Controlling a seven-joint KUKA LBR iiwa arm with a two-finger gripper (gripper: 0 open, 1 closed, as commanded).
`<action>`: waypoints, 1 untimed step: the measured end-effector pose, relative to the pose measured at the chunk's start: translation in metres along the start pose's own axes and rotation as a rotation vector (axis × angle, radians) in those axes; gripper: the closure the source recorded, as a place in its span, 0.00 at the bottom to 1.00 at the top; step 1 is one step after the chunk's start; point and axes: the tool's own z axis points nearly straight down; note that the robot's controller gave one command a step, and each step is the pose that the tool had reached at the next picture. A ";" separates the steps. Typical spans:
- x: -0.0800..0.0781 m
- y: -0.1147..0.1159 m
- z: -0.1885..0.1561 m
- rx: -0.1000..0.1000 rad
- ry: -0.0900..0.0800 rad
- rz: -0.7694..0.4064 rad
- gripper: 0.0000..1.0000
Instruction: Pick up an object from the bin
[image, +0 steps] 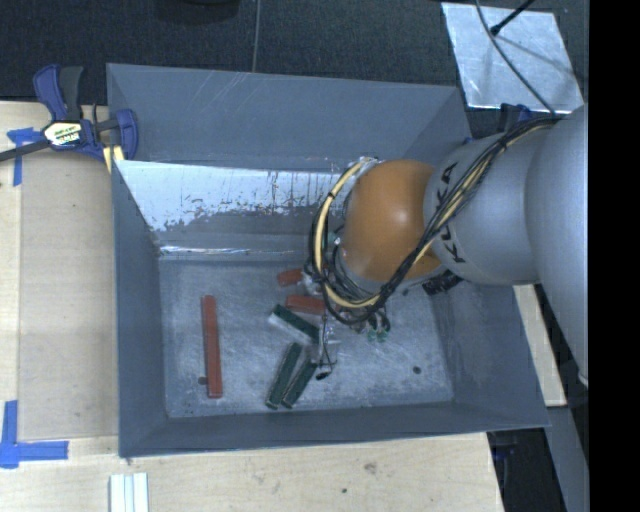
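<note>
**A:** Where are the fingers?

**B:** Low over the floor of the bin, right of its middle, under the orange cover on the wrist. I cannot tell how far apart they stand. The wrist and its yellow and black cables hang over them, and just 1 pale tip shows below.

**A:** Do they hold anything?

**B:** Nothing shows between them. The tip is just beside the upper end of a dark green bar, which lies flat and slanted near the front wall. Whether it touches the bar I cannot tell.

**A:** What else lies close?

**B:** 1 shorter dark piece with a pale edge lies just left of the tip. Behind that is a red-brown block, partly under the cables. A second red-brown scrap lies a little further back, and 1 small green bit lies to the right of the tip.

**A:** And further off?

**B:** 1 long red stick lies well apart on the left, running front to back. The grey arm crosses over the bin's right wall.
</note>
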 end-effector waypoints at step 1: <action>-0.003 0.003 -0.007 -0.002 -0.001 -0.004 1.00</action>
